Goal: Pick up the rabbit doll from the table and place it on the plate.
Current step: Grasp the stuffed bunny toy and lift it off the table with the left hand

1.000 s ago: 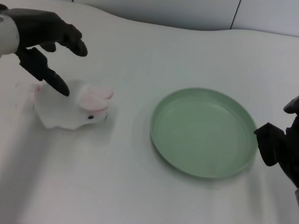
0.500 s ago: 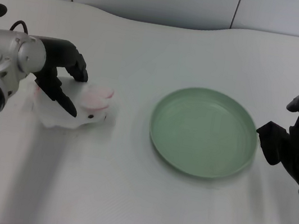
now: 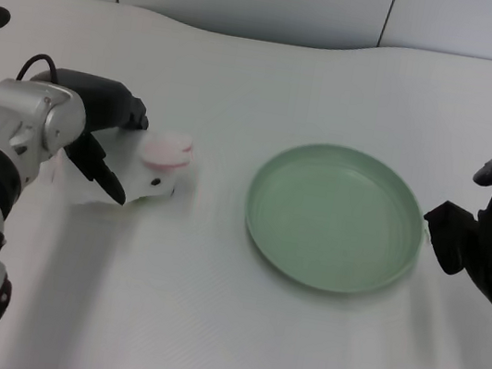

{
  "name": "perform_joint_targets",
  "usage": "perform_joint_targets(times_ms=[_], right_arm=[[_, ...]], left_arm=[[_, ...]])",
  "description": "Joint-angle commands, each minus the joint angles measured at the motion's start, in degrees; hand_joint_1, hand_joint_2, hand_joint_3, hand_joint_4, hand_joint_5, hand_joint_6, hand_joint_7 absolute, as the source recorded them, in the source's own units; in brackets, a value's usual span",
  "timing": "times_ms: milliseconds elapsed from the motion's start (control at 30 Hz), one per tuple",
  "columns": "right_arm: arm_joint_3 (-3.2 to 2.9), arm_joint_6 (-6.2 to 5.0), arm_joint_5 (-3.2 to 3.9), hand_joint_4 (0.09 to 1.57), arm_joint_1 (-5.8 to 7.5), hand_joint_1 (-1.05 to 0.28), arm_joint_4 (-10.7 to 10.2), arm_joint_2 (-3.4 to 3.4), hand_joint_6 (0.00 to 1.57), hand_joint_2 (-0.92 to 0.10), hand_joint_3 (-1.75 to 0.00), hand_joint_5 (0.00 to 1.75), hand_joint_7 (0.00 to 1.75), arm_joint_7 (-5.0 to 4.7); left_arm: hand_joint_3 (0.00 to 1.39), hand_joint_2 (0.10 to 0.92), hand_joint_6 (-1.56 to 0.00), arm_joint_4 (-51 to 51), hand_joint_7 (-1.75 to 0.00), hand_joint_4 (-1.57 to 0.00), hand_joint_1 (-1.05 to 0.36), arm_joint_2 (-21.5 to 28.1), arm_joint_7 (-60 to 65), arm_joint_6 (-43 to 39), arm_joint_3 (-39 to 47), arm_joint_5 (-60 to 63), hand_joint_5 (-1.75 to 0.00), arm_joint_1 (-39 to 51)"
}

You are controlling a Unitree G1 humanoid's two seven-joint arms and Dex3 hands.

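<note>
Grasp step in hand. The left hand (image 3: 103, 139) sits over the rabbit doll (image 3: 149, 174) on the table (image 3: 204, 328), left of the green plate (image 3: 334, 217). Fingers (image 3: 106, 183) wrap the doll's body; whether the grip is firm cannot be told. Next: lift, carry right, release over the plate.

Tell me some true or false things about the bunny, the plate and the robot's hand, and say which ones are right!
1. The rabbit doll is lying on the plate. False: it is on the white table, left of the green plate.
2. The plate has nothing on it. True.
3. The left hand is at the doll, its fingers around it. True.
4. The doll is blue. False: it is white with pink ears.
5. The plate is red. False: it is green.
</note>
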Motion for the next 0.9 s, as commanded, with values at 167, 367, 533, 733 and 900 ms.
perform_joint_targets(times_ms=[167, 367, 533, 733, 900], right_arm=[[-0.38, 1.62, 0.67, 1.57, 1.52, -0.52, -2.3, -0.45, 1.57, -0.91, -0.80, 1.75, 1.75, -1.07], [0.00, 1.52, 0.20, 1.57, 2.44, -0.52, -3.6, -0.24, 1.57, -0.91, -0.80, 1.75, 1.75, -1.55], [-0.41, 2.28, 1.20, 1.57, 2.31, -0.52, -3.4, -0.07, 1.57, -0.92, -0.79, 1.75, 1.75, -1.69], [-0.39, 2.53, 1.48, 1.57, 2.26, -0.52, -3.7, -0.18, 1.57, -0.91, -0.79, 1.75, 1.75, -1.80], [-0.55, 2.52, 1.40, 1.57, 2.16, -0.52, -3.3, -0.44, 1.57, -0.89, -0.81, 1.75, 1.75, -1.76]], left_arm=[[0.00, 0.797, -0.36, 1.8, 0.00, 0.00, -1.03, -0.9, 5.3, 1.1, -2.0, 2.0, -0.61, 1.9], [0.00, 0.807, -0.41, 2.5, -0.03, -0.02, -1.01, -0.7, 0.2, 2.3, 0.0, 0.1, -0.70, -0.1], [0.00, 0.777, -0.46, 2.9, -0.03, -0.14, -0.96, -0.7, -3.1, 5.0, 1.4, -1.4, -0.57, -1.5], [0.00, 0.767, -0.56, 2.6, -0.02, -0.45, -0.87, -2.5, -1.6, 7.3, 3.5, -3.5, -0.21, -1.1], [0.00, 0.771, -0.65, 2.6, -0.03, -0.59, -0.75, -3.9, -0.2, 8.9, 4.8, -4.4, -0.09, -1.4]])
